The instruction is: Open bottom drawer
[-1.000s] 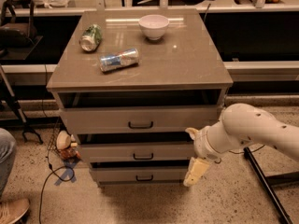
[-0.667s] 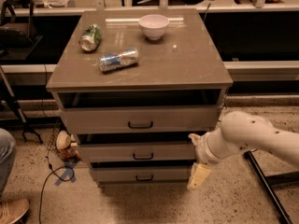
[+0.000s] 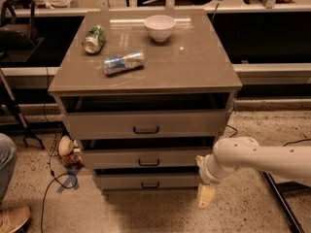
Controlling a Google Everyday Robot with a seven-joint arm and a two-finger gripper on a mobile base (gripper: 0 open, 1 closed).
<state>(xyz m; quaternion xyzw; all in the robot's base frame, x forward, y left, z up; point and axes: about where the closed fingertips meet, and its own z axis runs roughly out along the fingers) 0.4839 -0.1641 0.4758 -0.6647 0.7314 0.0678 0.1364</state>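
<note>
The bottom drawer (image 3: 121, 181) is the lowest of three grey-tan drawer fronts in the cabinet, with a small black bar handle (image 3: 150, 185). A dark gap shows above its front. The middle drawer (image 3: 116, 158) and the taller top drawer (image 3: 107, 125) sit above it. My gripper (image 3: 204, 192) hangs at the end of the white arm (image 3: 252, 159), which comes in from the right. The gripper is just off the cabinet's lower right corner, level with the bottom drawer's right end and well to the right of its handle. It holds nothing that I can see.
On the cabinet top (image 3: 194, 67) are a white bowl (image 3: 160, 27), a green can (image 3: 94, 39) and a silver-blue can (image 3: 124, 62), both cans lying down. A person's leg and shoe (image 3: 8, 212), floor cables (image 3: 60, 178) and a small object (image 3: 67, 148) are at the left. A black bar (image 3: 282, 203) lies at the right.
My gripper has dropped a little, from beside the middle drawer to beside the bottom drawer. The drawers have not moved.
</note>
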